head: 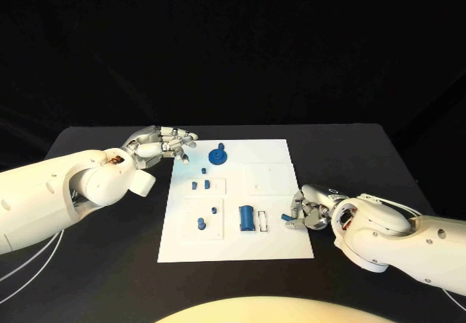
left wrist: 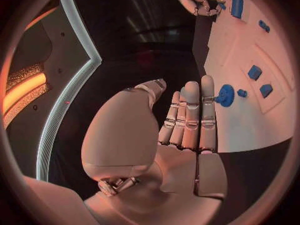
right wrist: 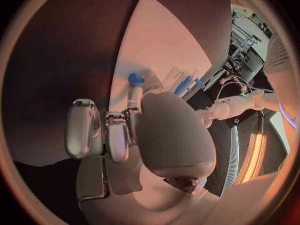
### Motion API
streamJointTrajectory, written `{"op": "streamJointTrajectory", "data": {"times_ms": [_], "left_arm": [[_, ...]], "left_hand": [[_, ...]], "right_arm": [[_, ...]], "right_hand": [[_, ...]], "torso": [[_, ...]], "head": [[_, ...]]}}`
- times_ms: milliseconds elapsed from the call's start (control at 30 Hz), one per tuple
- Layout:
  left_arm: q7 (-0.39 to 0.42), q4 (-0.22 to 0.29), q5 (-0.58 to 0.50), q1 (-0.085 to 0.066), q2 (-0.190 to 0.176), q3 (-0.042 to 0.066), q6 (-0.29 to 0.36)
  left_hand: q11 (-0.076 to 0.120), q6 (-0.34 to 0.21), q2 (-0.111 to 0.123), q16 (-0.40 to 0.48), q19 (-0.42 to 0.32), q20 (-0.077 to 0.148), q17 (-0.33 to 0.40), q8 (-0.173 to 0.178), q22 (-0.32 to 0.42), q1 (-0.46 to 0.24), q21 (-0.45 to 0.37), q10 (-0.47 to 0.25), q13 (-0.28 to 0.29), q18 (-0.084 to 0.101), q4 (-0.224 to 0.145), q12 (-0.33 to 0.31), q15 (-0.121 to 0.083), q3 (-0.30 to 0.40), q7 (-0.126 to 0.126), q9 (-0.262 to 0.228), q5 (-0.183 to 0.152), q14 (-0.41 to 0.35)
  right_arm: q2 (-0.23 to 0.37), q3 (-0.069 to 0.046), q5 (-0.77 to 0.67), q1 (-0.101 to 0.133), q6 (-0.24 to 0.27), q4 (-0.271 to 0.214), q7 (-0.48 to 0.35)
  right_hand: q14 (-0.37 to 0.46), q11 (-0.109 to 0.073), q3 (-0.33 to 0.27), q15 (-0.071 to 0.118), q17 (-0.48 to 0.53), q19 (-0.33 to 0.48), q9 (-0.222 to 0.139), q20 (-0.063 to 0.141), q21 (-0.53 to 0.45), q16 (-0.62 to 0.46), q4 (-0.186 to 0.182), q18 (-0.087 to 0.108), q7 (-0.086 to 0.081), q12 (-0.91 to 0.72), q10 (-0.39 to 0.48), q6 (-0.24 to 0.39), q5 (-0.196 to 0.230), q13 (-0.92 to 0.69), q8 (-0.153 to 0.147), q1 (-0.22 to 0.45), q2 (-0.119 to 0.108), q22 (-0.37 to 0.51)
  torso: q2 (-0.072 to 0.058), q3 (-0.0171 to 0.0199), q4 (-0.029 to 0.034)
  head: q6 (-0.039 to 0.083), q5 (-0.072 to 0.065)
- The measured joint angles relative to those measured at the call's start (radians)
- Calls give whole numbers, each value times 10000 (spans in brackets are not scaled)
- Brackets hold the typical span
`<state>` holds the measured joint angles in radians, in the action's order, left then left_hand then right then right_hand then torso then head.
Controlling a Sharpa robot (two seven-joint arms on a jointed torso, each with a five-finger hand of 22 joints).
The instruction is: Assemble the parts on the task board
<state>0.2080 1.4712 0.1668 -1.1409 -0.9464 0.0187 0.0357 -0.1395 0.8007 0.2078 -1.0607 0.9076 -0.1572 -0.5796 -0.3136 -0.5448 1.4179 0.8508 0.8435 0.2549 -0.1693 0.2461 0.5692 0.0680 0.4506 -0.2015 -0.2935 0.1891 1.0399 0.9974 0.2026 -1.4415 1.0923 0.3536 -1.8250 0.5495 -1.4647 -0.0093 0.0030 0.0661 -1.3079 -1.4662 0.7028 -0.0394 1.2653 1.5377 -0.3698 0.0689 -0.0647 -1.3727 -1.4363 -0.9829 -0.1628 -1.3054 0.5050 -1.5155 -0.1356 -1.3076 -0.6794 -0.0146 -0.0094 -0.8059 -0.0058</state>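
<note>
Two hands flank the task board (head: pixel 277 249): the left hand (head: pixel 163 142), fingers spread and empty, beside its blue gear (head: pixel 219 157), the right hand (head: pixel 309 210) pinching a small blue part (head: pixel 287 218) at its edge.

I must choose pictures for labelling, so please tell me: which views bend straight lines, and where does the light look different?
Head view: the white rectangular task board has straight edges under neutral light. Left wrist view: its edge curves, orange tint. Right wrist view: the board also bows, orange tint.
</note>
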Motion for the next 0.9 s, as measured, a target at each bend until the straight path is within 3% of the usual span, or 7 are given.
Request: {"op": "streamJointTrajectory", "data": {"times_ms": [133, 300, 333, 367, 433, 700, 900], "left_arm": [[-4, -3, 0, 0, 0, 0, 0], [-20, -6, 0, 0, 6, 0, -3], [-24, -6, 0, 0, 9, 0, -4], [-27, -6, 0, 0, 11, 0, -5], [-35, -6, 0, 0, 17, 0, -6], [-60, -10, 0, 0, 27, 0, -8], [-71, -10, 0, 0, 35, 0, -9]], "left_hand": [[0, 0, 0, 0, 0, 0, 0, -1, 0, 0, 0, 0, -3, 0, 10, 0, 0, -10, 0, 7, 0, 0], [0, 0, 0, 0, 0, 0, 0, -1, 0, 0, 0, 0, -3, -1, 9, 0, 0, -10, 0, 7, 0, 0], [0, 0, 0, 0, 0, 0, 0, -1, 0, 0, 0, 0, -3, 0, 9, 0, 0, -10, 0, 7, 0, 0], [0, 0, 0, 0, 0, 0, 0, -1, 0, 0, 0, 0, -3, 0, 9, 0, 0, -10, 0, 7, 0, 0], [0, 0, 0, 0, 0, 0, 0, -1, 0, 0, 0, 0, -3, 0, 9, 0, 0, -9, 0, 6, 0, 0], [0, 0, 0, 0, 0, 0, 0, 0, 0, 0, 0, 0, -2, 0, 9, 0, 0, -9, 0, 6, 0, 0], [1, 0, 0, 0, 0, 0, 0, 0, -1, 0, 0, 1, -2, 0, 9, 0, 0, -9, 0, 5, 0, 0]], "right_arm": [[30, 8, 92, -16, 84, -94, 64], [145, 61, 761, 22, 258, -340, 133], [175, 74, 927, 55, 291, -389, 147], [206, 84, 1099, 100, 319, -442, 159], [243, 117, 1500, 208, 368, -560, 183], [157, 157, 2844, 584, 485, -819, 199], [-231, 156, 3827, 678, 482, -734, 138]], "right_hand": [[0, -2, 418, 1, 1, 0, 0, 0, 0, 0, -362, 1, 17, -12, 0, -48, -2, -40, -20, -128, 3, 0], [-38, -20, 1851, 38, 1, 0, -83, 0, 66, 0, -418, 0, -26, -10, -18, 114, -2, -25, 136, -22, 110, 1], [-38, -18, 2028, 38, 1, 0, -744, 0, 66, 0, -425, 0, -25, -10, -20, 131, -2, -26, 181, -4, 117, 1], [-38, -10, 2212, 38, 1, 0, -1976, 0, 66, 0, -426, 0, 0, -10, -28, 158, -2, -26, 255, 59, 142, 1], [-38, 19, 2774, 38, 2, 0, -2877, 0, 66, 0, -342, 0, -7, -10, -56, 195, -3, -25, 250, 472, 91, 1], [-38, 18, 4384, 38, 2, 0, -2729, 0, 70, 0, 755, 1, -49, -59, -126, 276, -3, -25, 453, 1626, -293, 2], [-38, 19, 4975, 38, 3, 0, -2651, 0, 107, 0, 1345, 0, -73, -116, -128, 299, 87, -25, 454, 2063, -434, 2]], "torso": [[2, -2, 0], [9, -11, 3], [10, -11, 2], [12, -12, 2], [13, -16, 3], [7, -16, 12], [-12, 0, 24]], "head": [[10, -1], [26, -23], [29, -25], [34, -32], [41, -42], [70, -59], [67, -16]]}}
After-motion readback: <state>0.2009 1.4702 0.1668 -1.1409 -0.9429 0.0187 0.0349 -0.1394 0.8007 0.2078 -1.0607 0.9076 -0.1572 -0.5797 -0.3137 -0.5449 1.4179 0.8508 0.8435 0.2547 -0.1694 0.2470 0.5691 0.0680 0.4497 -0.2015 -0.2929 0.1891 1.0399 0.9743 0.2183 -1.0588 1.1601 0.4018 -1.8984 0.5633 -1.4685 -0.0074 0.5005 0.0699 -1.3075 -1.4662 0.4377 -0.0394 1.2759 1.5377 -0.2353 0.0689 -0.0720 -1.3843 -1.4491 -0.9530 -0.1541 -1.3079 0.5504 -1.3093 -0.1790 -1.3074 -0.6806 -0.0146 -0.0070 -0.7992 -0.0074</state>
